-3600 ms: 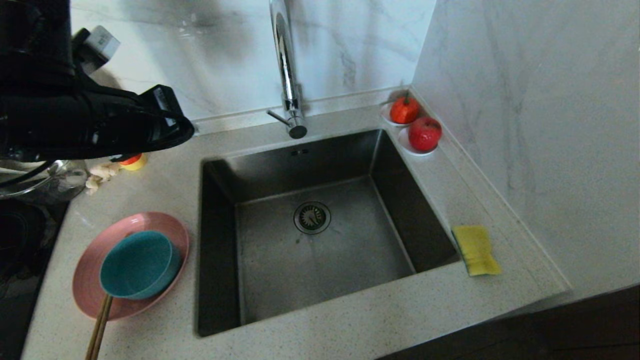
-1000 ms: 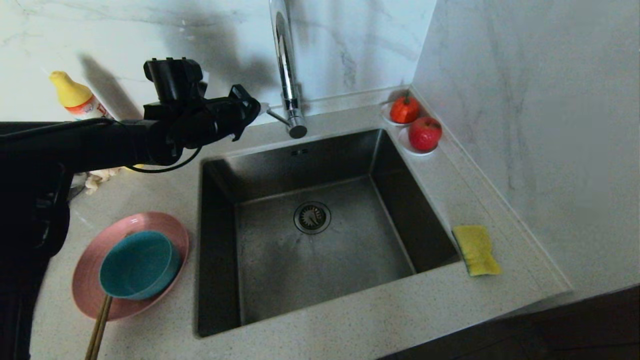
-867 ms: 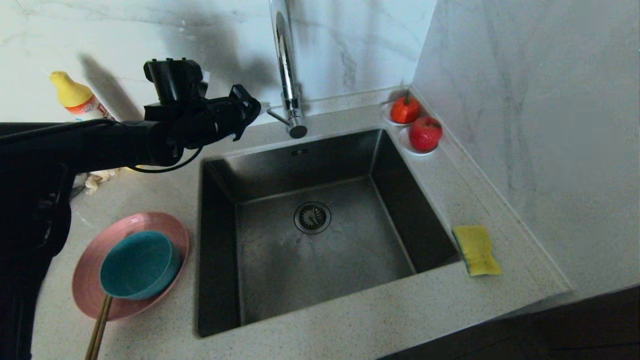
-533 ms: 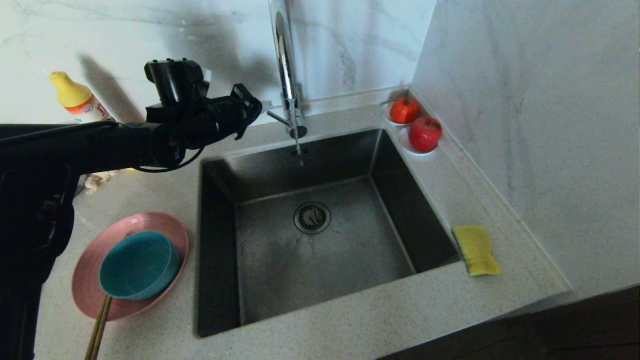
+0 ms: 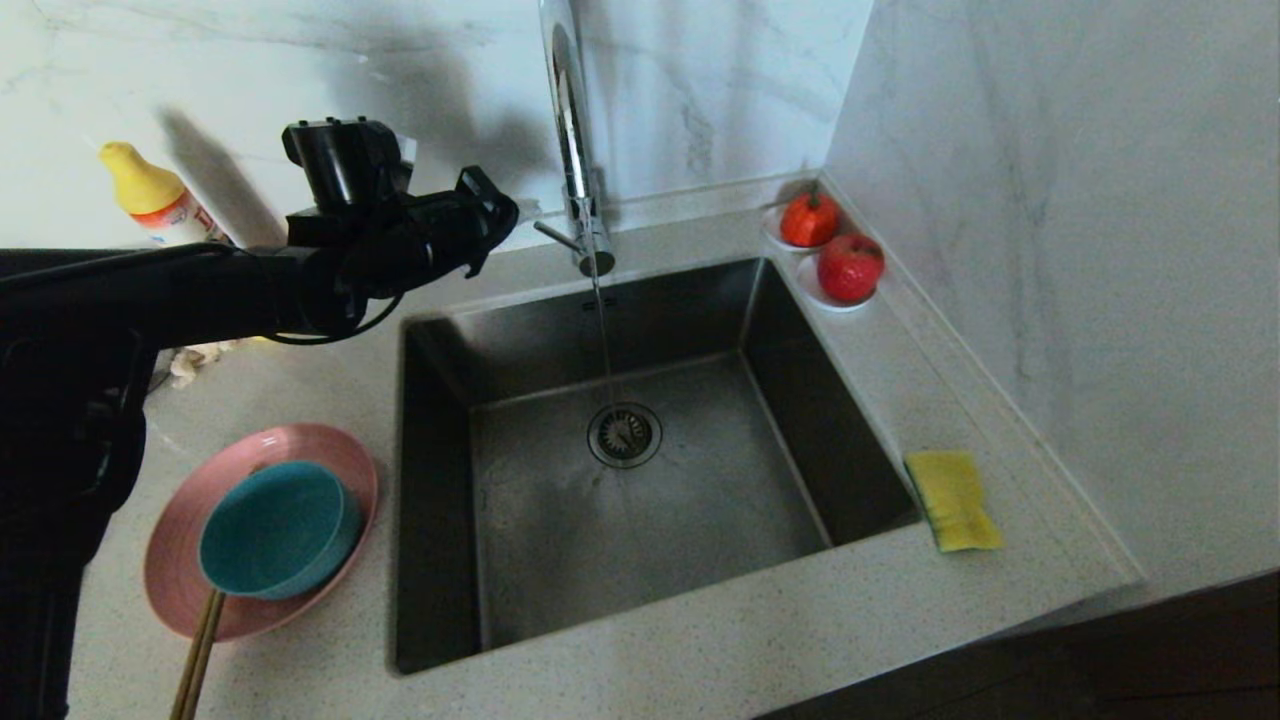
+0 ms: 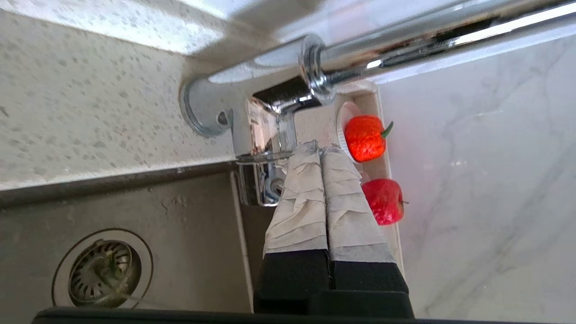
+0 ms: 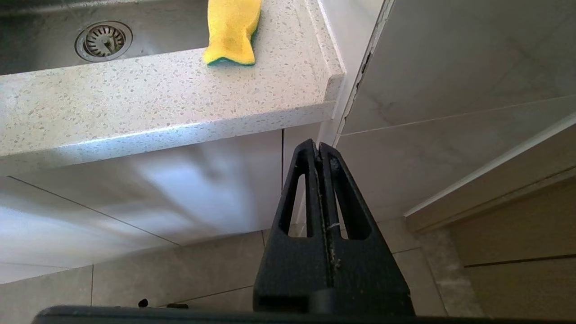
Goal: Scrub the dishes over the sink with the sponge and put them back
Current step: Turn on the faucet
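Note:
A teal bowl (image 5: 275,530) sits in the pink plate (image 5: 185,595) on the counter left of the sink (image 5: 720,520), with chopsticks (image 5: 197,660) leaning on the plate's front edge. The yellow sponge (image 5: 952,500) (image 7: 231,31) lies on the counter right of the sink. My left gripper (image 5: 515,212) (image 6: 320,148) is shut and empty, its taped tips at the lever of the chrome tap (image 5: 572,130) (image 6: 265,135). A thin stream of water (image 5: 603,340) runs down to the drain (image 5: 624,435). My right gripper (image 7: 318,148) hangs parked and shut below the counter's front edge.
Two red fruits on white saucers (image 5: 810,220) (image 5: 850,268) stand in the back right corner. A yellow-capped bottle (image 5: 150,200) is against the back wall on the left. A marble wall closes off the counter's right side.
The left arm swung from the near left over to the tap lever and now holds nearly still there. Water started flowing from the tap in the last half second.

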You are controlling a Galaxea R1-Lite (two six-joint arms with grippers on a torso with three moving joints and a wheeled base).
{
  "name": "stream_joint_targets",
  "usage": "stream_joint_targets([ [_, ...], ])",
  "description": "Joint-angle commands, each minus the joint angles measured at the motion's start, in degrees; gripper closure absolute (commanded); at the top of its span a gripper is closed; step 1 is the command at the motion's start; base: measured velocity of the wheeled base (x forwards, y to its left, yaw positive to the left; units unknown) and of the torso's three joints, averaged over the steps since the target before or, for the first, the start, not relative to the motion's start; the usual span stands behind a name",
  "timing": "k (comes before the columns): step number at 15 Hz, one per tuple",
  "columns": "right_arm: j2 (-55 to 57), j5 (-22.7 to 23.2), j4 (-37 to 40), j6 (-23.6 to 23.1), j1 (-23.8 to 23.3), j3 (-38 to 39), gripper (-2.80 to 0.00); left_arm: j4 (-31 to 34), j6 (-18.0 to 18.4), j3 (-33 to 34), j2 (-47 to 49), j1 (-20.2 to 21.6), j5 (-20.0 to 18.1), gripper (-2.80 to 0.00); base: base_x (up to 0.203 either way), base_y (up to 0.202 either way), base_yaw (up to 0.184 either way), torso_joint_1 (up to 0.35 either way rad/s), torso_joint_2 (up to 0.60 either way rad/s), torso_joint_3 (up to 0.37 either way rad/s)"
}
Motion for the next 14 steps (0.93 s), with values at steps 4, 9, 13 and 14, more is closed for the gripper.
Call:
stream_joint_targets([
  [4,0.1,0.0,0.0,0.1,0.0,0.0,0.00,0.0,-0.3,0.3,0.3,-0.5,-0.2,0.00,0.000,0.000,0.000,0.000,0.00,0.000],
  [9,0.1,0.0,0.0,0.0,0.0,0.0,0.00,0.2,-0.3,0.6,0.2,-0.9,-0.1,0.00,0.000,0.000,0.000,0.000,0.00,0.000],
  [13,0.1,0.0,0.0,0.1,0.0,0.0,0.00,0.2,-0.2,1.6,0.2,-1.6,0.1,0.00,0.000,0.000,0.000,0.000,0.00,0.000],
  [14,0.1,0.0,-0.1,0.1,-0.1,0.0,0.00,0.2,-0.2,1.6,0.1,-1.6,0.1,0.00,0.000,0.000,0.000,0.000,0.00,0.000],
])
